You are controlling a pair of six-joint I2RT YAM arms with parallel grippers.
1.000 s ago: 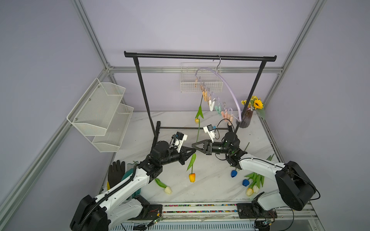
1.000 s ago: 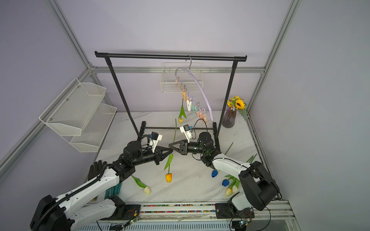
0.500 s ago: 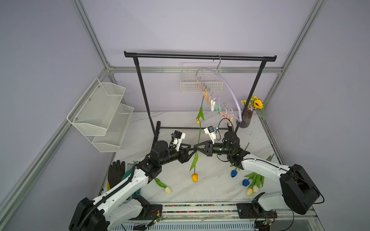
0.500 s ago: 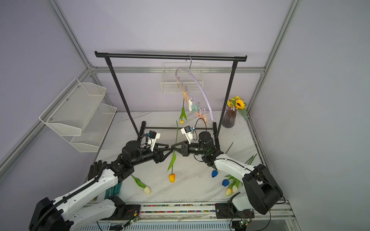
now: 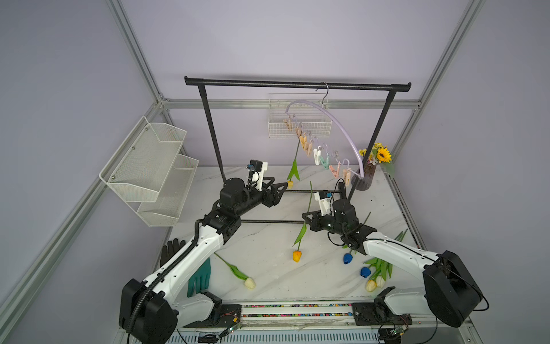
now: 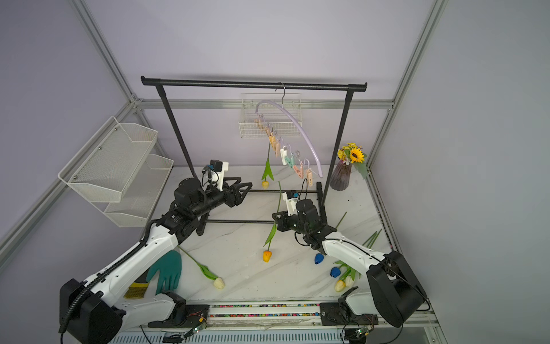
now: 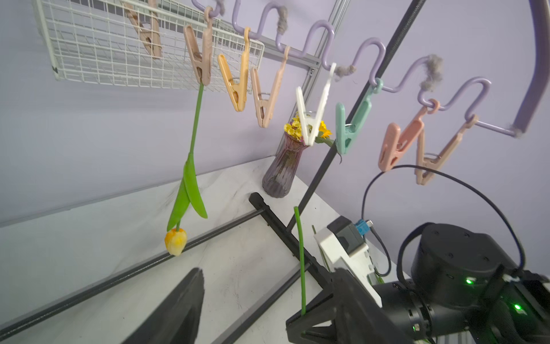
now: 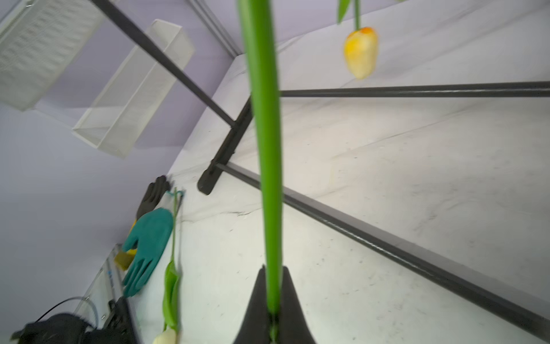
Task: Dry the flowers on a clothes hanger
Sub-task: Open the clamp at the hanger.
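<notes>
Flowers are found in five places on and above the desk point(image 5: 268, 235). A yellow tulip point(image 5: 289, 184) is hung head down from a beige clothespin point(image 7: 204, 73) near the high end of the clothes hanger point(image 5: 336, 122). The lilac hanger is hooked on the black garment rack point(image 5: 297, 85) over the back of the desk. An orange tulip point(image 5: 297, 256) is clamped at mid-stem by the closed jaws of the right gripper point(image 5: 305, 219), head down, with its bare stem end pointed up toward the other pins. A cream tulip point(image 5: 249, 283) is laid flat near the front edge. Blue and cream tulips point(image 5: 365, 272) are heaped at the front right corner, partly covered by the right arm. The left gripper point(image 5: 282, 189) is held just beside the hung tulip's head, jaws apart with nothing between them. The rack's base bars are laid across the desk beneath both grippers, and its right upright is crossed by the hanger's low end in the top left view. A ribbed vase of sunflowers point(image 5: 367, 178) is set at the back right corner. A teal glove point(image 5: 199, 277) and a black glove point(image 5: 171, 250) are laid along the left edge, below the white wire baskets point(image 5: 148, 166).
</notes>
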